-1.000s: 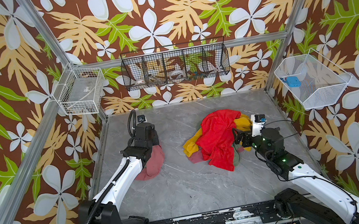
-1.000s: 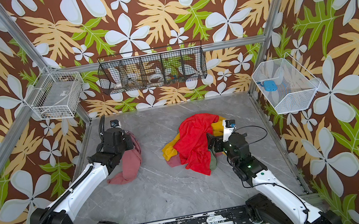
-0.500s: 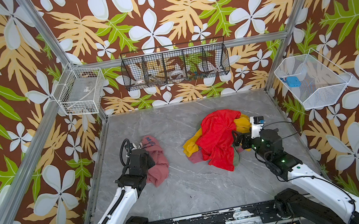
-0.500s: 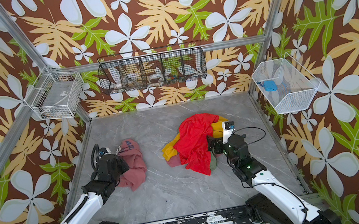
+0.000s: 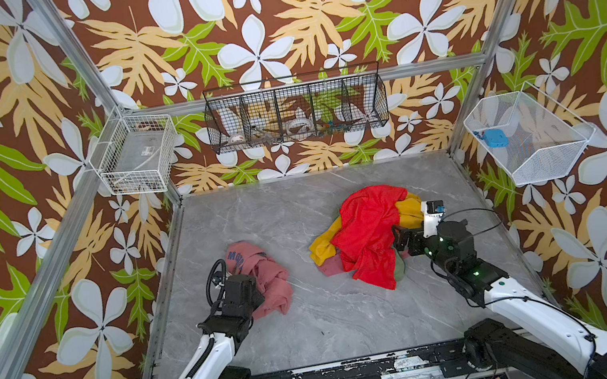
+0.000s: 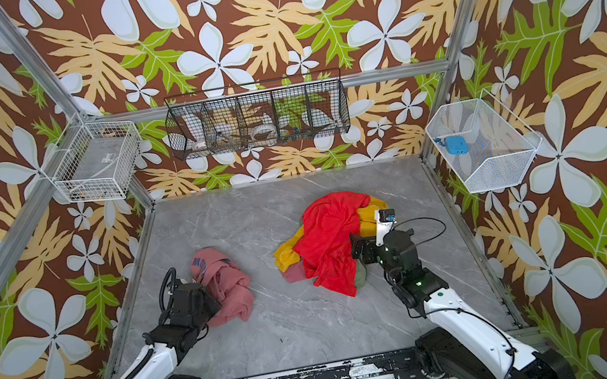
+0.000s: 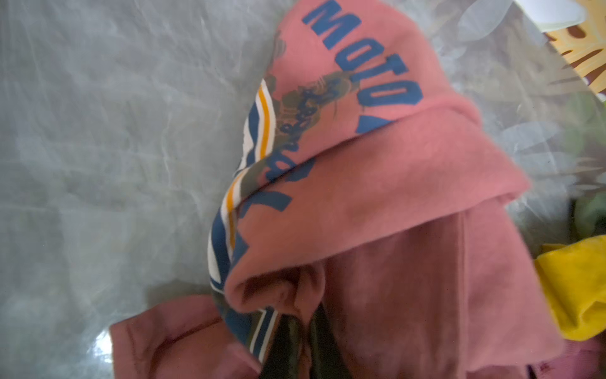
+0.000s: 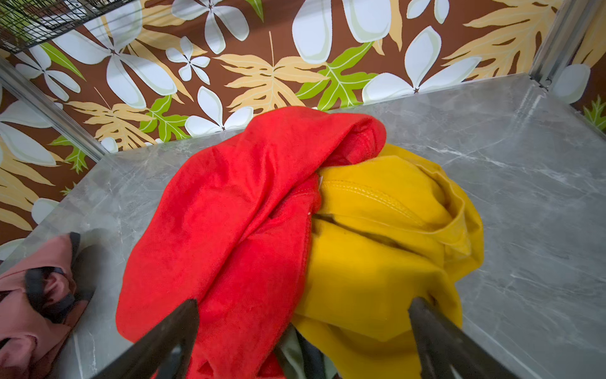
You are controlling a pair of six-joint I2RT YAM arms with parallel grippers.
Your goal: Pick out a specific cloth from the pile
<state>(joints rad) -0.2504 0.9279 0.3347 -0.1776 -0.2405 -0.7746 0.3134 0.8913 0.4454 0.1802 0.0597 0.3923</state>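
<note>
The left gripper (image 7: 303, 331) sits at the bottom centre of the left wrist view. Its two dark fingers (image 7: 287, 341) stand close together, with a fold of the cloth (image 7: 393, 183) bunched over their tips. They are pinching the fold. The cloth spreads up and to the right from the fingers. It is dusty pink, with blue letters reading "MOTO" near the top centre and a blue, white and orange striped band down its left edge.

In both top views the cloth (image 5: 272, 284) lies crumpled on the grey marble table (image 5: 318, 331), left of centre, touching the front of the left arm's wrist. The pile (image 5: 365, 238) lies right of centre, well apart from the cloth.

The right gripper (image 8: 305, 308) is spread wide at the bottom of the right wrist view. Between its fingers lie the red cloth (image 8: 229, 213) and a yellow cloth (image 8: 377, 262) of the pile.
</note>
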